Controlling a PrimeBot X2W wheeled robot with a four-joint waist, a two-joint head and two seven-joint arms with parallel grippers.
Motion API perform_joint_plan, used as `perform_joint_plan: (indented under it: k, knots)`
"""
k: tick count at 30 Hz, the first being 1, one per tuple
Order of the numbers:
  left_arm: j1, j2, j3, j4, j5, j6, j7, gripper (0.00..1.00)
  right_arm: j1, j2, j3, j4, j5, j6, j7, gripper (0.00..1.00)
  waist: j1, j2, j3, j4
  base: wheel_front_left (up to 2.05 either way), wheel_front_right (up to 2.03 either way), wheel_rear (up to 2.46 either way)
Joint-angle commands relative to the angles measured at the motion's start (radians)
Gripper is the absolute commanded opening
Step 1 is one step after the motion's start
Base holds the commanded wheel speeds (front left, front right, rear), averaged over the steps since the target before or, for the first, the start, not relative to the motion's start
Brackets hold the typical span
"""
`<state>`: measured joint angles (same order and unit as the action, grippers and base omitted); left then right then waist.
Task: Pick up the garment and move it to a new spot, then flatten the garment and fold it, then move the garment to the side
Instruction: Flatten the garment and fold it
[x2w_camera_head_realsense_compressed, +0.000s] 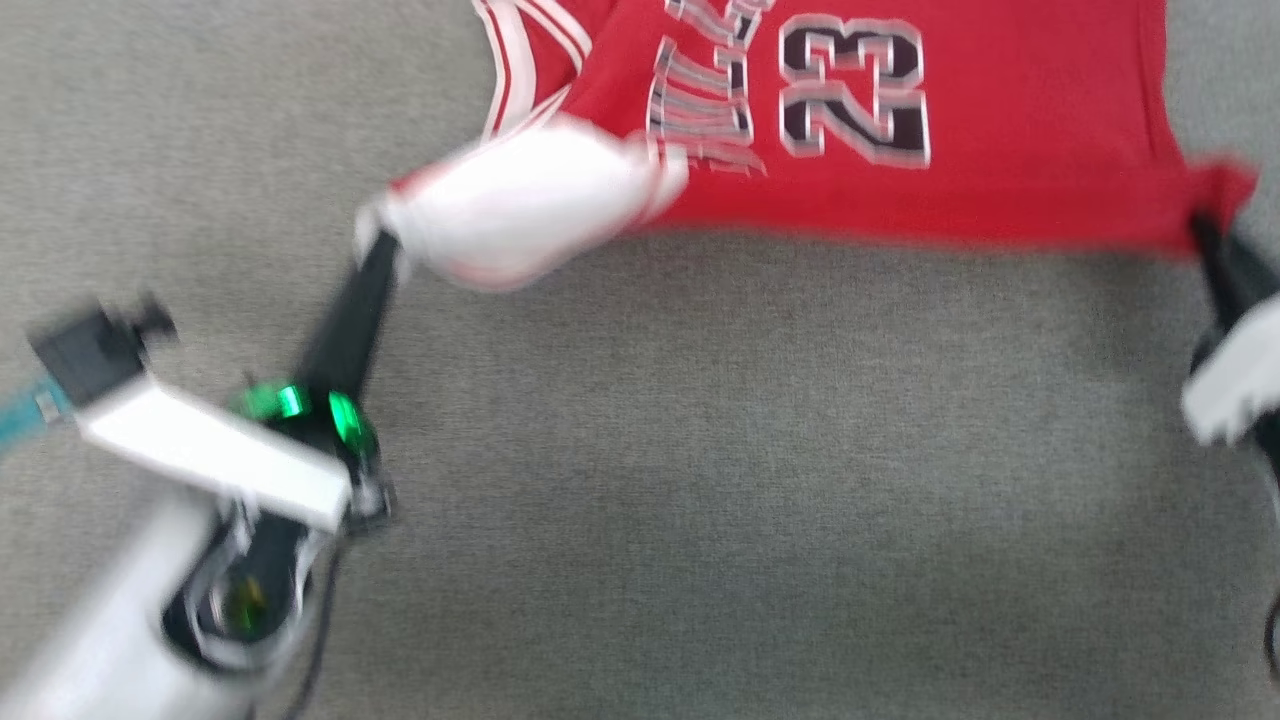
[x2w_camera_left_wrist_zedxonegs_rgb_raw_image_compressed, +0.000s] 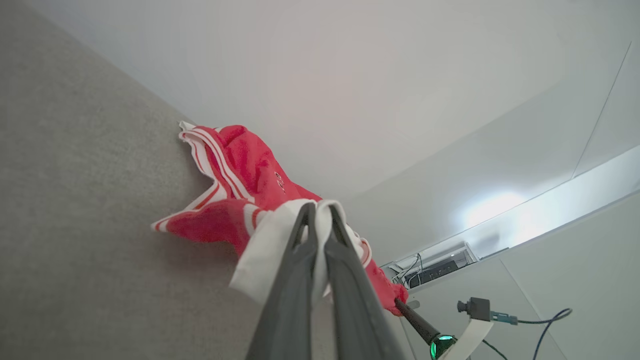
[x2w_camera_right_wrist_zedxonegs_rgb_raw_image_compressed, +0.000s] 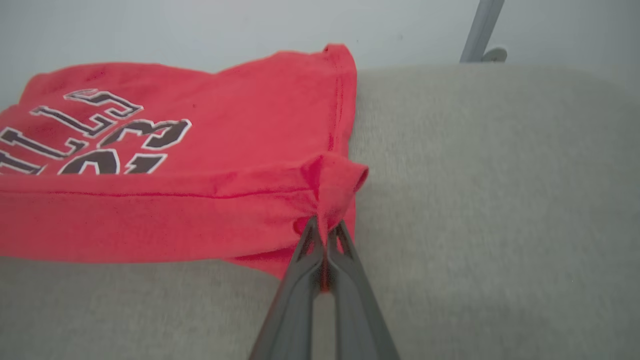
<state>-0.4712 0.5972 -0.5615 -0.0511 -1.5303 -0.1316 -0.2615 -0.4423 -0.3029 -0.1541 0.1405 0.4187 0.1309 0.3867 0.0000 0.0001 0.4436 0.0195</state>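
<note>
left gripper (x2w_camera_head_realsense_compressed: 375, 245): jaws pinched tight on the white sleeve end (x2w_camera_head_realsense_compressed: 520, 210), about 10 o'clock in the head view. The left wrist view shows the white cloth wrapped over both fingertips.
right gripper (x2w_camera_head_realsense_compressed: 1205, 235): also clamped shut, on the red hem corner (x2w_camera_head_realsense_compressed: 1215, 190) out at 3 o'clock. In the right wrist view the cloth is bunched into a little knot right at the tips.
the garment (x2w_camera_head_realsense_compressed: 1000, 150): print side up, with its near edge pulled taut between the two grippers. The rest lies on the desk (x2w_camera_head_realsense_compressed: 700, 480) and runs off the head view at 12 o'clock.
progress: my guess is we're in the flatten stage. The body looks pretty smooth, but the collar end is rumpled in the left wrist view. I don't see a fold yet, and the move to the side isn't done either.
edges: in the right wrist view the far desk edge sits just behind the garment's far corner, with wall beyond. A grey pole (x2w_camera_right_wrist_zedxonegs_rgb_raw_image_compressed: 480, 30) stands at 1 o'clock there.
open room: there's loads of bare desk from 4 to 8 o'clock in the head view, so pulling toward the robot looks safest.
</note>
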Motion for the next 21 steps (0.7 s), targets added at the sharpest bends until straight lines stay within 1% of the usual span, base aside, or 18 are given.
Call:
perform_joint_plan:
  k: [1,4,6,9,12,17,21]
  knots:
    - [0.035,-0.003,0.011,-0.018,0.013,0.002,-0.005,0.00,0.037,0.005,-0.010,-0.028,0.009,0.000,0.010,0.00,0.0000,-0.0001,-0.019,0.012,0.00,0.00,0.00]
    - [0.157,-0.008,0.037,-0.065,0.039,0.002,-0.005,0.00,0.173,0.024,-0.039,-0.131,0.037,0.000,0.056,0.00,0.0000,-0.0001,-0.037,0.023,0.00,0.00,0.00]
    - [0.226,-0.002,0.044,-0.098,0.060,0.002,-0.005,0.00,0.251,0.040,-0.061,-0.196,0.050,0.000,0.081,0.00,0.0000,-0.0001,-0.046,0.028,0.00,0.00,0.00]
    - [0.319,0.013,0.052,-0.146,0.083,0.002,-0.005,0.00,0.350,0.070,-0.096,-0.282,0.065,0.000,0.116,0.00,0.0000,-0.0001,-0.054,0.032,0.00,0.00,0.00]
    - [0.402,0.041,0.027,-0.193,0.106,0.002,-0.005,0.00,0.434,0.089,-0.122,-0.354,0.065,0.000,0.149,0.00,0.0000,-0.0001,-0.057,0.032,0.00,0.00,0.00]
    - [0.487,0.084,0.025,-0.247,0.141,0.002,-0.005,0.00,0.537,0.110,-0.156,-0.438,0.086,0.000,0.193,0.00,0.0000,-0.0001,-0.055,0.031,0.00,0.00,0.00]
    - [0.465,0.118,0.006,-0.273,0.150,0.002,-0.005,0.00,0.546,0.120,-0.171,-0.467,0.087,0.000,0.205,0.00,0.0000,-0.0001,-0.053,0.024,0.00,0.00,0.00]
